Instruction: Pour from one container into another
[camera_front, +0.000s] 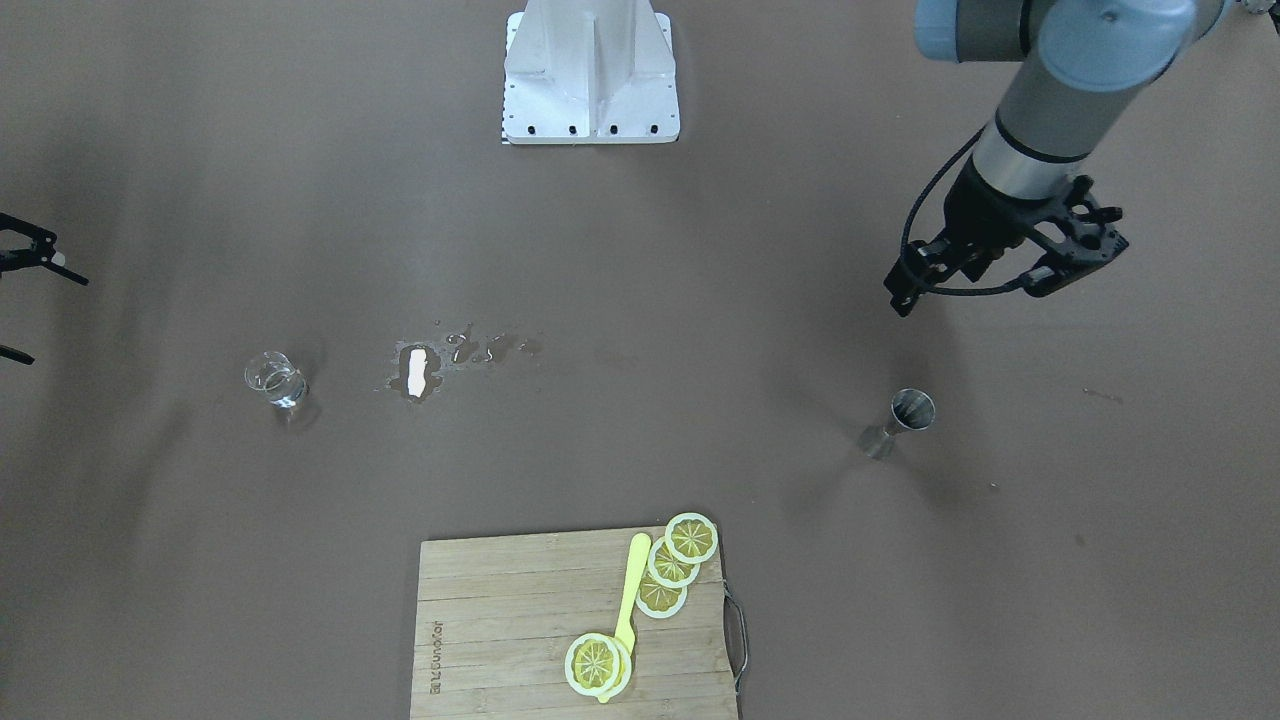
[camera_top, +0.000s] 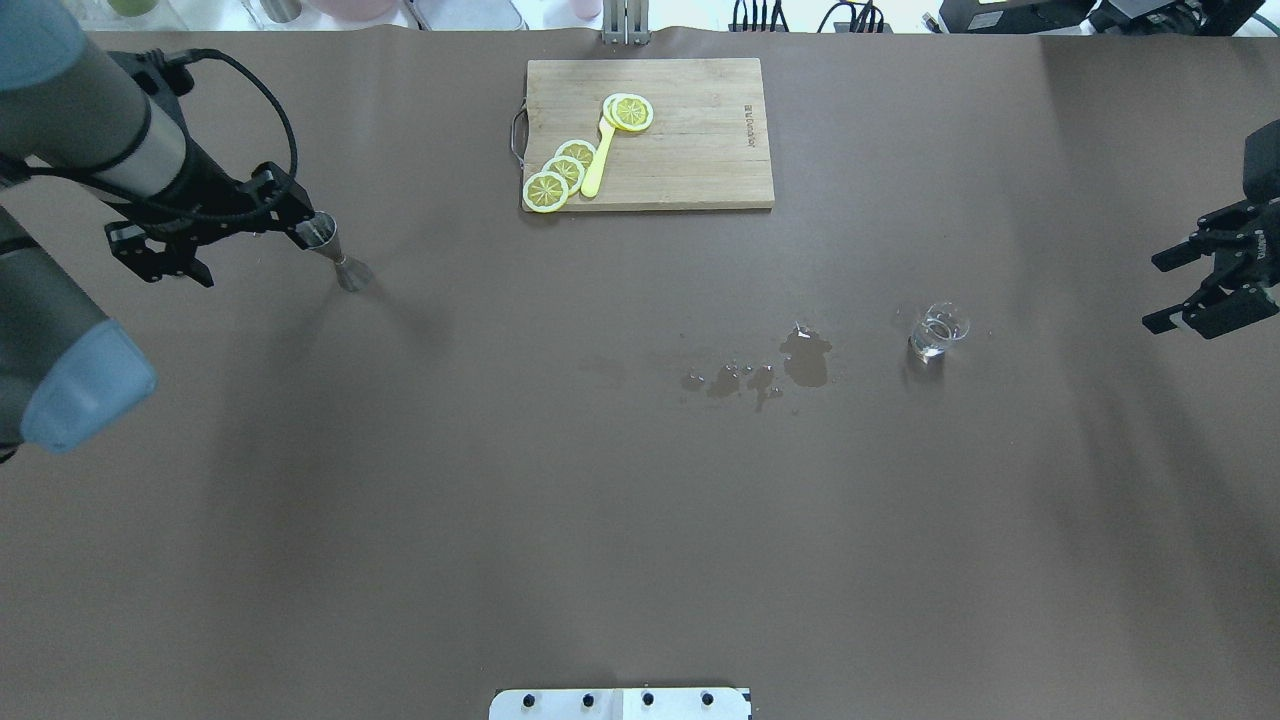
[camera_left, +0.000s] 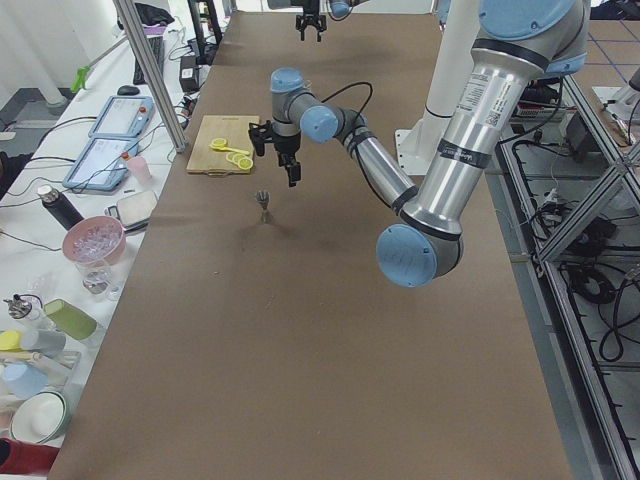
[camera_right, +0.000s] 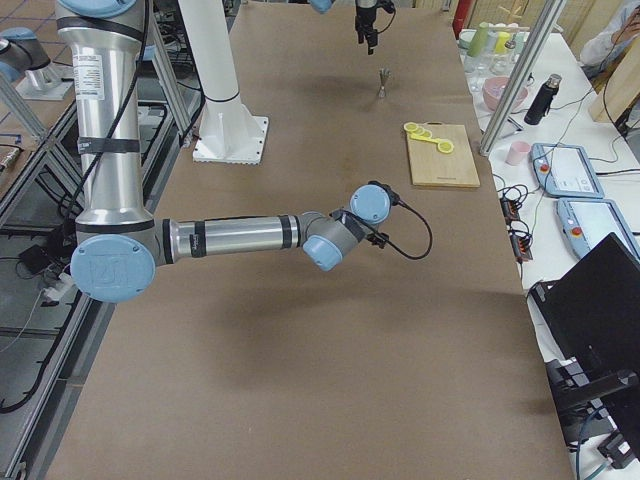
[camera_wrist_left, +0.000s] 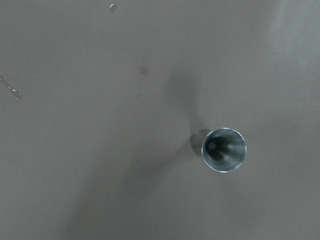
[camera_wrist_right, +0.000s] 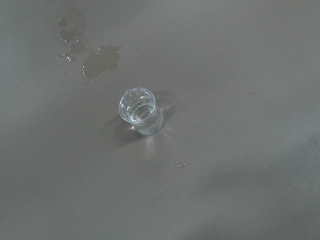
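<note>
The glass cup (camera_top: 938, 333) stands upright just beside the puddle (camera_top: 805, 358), on the side toward my right gripper (camera_top: 1160, 290), the nearer one, which is spread wide and empty. The jigger (camera_top: 335, 255) stands upright, well across the puddle, by my left gripper (camera_top: 250, 255), also wide and empty.

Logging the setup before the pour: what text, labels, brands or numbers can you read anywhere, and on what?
Nothing can be quoted.
cutting board: a small brand mark near one edge, turned sideways, too small to read.
left arm: dark lettering on the tube, too small to read.
right arm: dark lettering on the tube, too blurred to read.
glass cup and jigger: no markings visible.
</note>
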